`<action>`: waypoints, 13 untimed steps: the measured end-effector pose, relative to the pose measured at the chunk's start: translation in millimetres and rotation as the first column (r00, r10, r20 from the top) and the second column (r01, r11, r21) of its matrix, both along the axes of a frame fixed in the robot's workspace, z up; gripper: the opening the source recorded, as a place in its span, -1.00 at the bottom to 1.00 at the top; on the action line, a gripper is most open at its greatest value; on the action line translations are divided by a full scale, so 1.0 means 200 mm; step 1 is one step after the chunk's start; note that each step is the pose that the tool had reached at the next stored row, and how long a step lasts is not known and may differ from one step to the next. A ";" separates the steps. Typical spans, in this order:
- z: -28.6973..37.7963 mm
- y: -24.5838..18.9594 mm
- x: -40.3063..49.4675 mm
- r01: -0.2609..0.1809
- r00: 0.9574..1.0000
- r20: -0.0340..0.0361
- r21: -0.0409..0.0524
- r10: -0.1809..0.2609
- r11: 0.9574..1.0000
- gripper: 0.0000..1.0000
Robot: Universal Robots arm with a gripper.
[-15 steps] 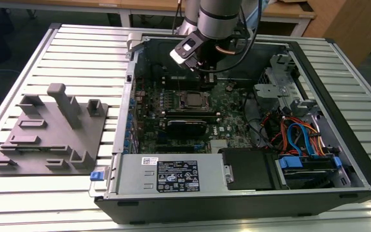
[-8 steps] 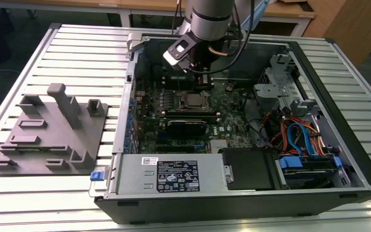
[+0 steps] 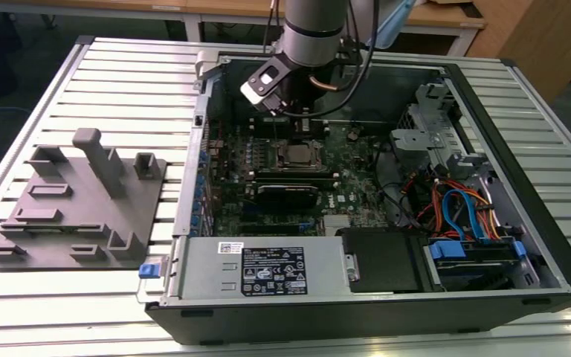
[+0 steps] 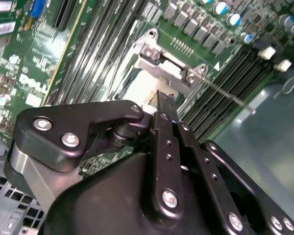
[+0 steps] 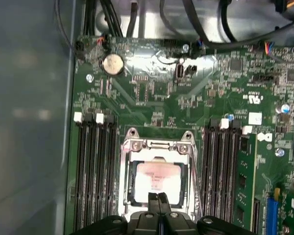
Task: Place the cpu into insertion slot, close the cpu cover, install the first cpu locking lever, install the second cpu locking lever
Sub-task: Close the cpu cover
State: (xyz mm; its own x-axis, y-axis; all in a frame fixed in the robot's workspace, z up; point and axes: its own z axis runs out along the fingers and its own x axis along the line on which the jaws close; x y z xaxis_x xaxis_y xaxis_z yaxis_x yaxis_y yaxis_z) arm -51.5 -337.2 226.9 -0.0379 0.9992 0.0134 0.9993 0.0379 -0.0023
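While the arm reaches down into an open computer case (image 3: 365, 323), you meet, from the exterior view's left, a grey fixture tray (image 3: 77, 201) on the slatted table. Next comes the green motherboard (image 3: 265, 175), then blue and orange cables (image 3: 459, 212) at the right. The gripper (image 5: 159, 198) hangs just above the insertion slot (image 5: 131, 193) at mid-board. Its two fingertips are pressed together, with nothing visibly between them.

In the first wrist view, the cpu (image 5: 157, 178) lies flat in the slot. The cpu cover (image 5: 157, 145) lies down over its edges and frames it. A thin locking lever (image 5: 197, 181) runs along the socket's side; you cannot tell whether it is latched.

Judge the cpu light, stiff and fragile, best taken by its edges. The cover looks like thin sheet metal, and the lever a springy wire to catch near its free end.
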 end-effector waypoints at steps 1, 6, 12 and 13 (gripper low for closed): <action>-0.005 0.000 -0.008 0.000 1.000 0.000 0.000 0.000 1.000 -0.80; -0.035 0.000 -0.046 0.000 1.000 0.000 0.000 0.000 1.000 -0.80; -0.065 0.000 -0.054 0.000 1.000 0.000 0.000 0.000 1.000 -0.80; -0.069 0.000 -0.056 0.000 1.000 0.000 0.000 0.000 1.000 -0.80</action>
